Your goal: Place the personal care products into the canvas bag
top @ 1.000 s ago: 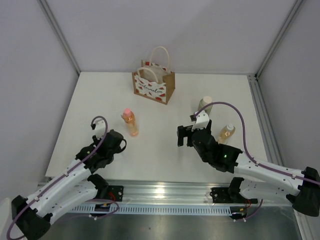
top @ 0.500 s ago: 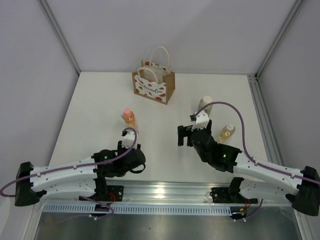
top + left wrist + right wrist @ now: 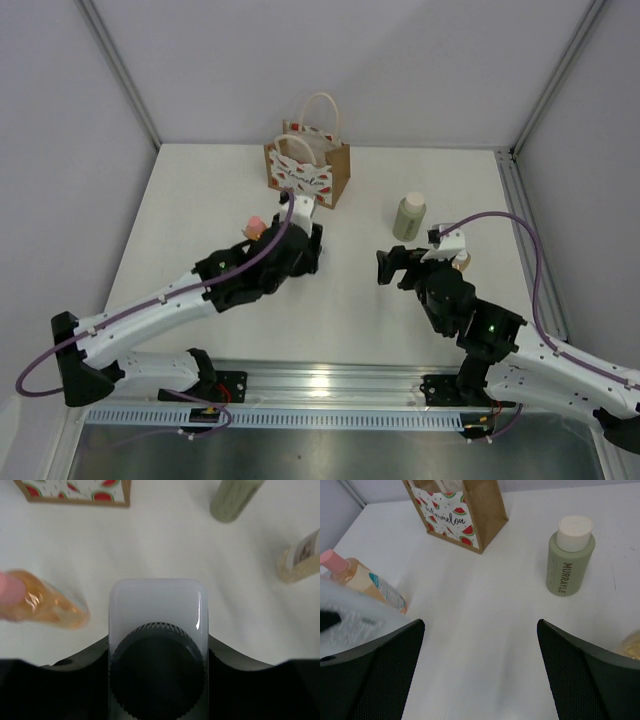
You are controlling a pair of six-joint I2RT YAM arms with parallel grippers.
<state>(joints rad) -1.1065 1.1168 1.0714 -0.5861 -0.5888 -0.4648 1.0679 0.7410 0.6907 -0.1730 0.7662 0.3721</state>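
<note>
Well, left pincer [image 3: 303,243] clamped on black-lidded jar [image 3: 157,647], right pincer [image 3: 393,268] apart; jar clipping the canvas bag [image 3: 308,172] rim could topple it.

White table [image 3: 190,190] evenly lit, enclosed by pale grey walls [image 3: 350,60], corners marked by metal posts [image 3: 120,75], aluminium rail [image 3: 330,380] mounted in front

"MURAYLE" down the olive bottle [image 3: 568,555]
</note>
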